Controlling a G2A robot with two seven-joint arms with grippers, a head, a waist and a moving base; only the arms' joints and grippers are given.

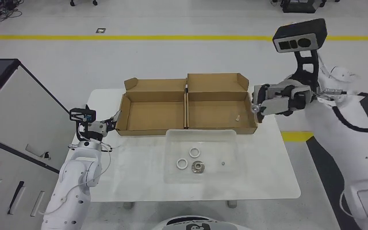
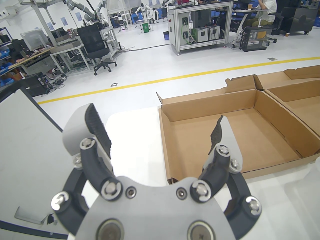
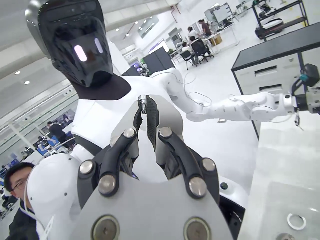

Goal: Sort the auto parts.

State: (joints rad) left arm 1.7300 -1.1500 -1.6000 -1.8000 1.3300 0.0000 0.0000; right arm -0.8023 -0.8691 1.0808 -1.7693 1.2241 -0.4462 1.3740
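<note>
My right gripper (image 1: 255, 109) (image 3: 144, 103) hovers at the right wall of the right cardboard box (image 1: 221, 109), shut on a small silvery pin (image 3: 142, 103). One small metal piece (image 1: 236, 118) lies in that box. The left cardboard box (image 1: 152, 112) (image 2: 225, 131) holds nothing. In front of the boxes stands a clear tray (image 1: 201, 133) with two white rings (image 1: 195, 152) (image 1: 181, 164), a round metal part (image 1: 198, 167) and a tiny screw (image 1: 223, 163). My left gripper (image 1: 109, 123) (image 2: 157, 123) stands open over the table's left edge, beside the left box.
The white table (image 1: 138, 172) has bare room on both sides of the tray. A grey cabinet (image 1: 29, 115) stands close to the table's left edge. One white ring (image 3: 296, 221) appears in the right wrist view too.
</note>
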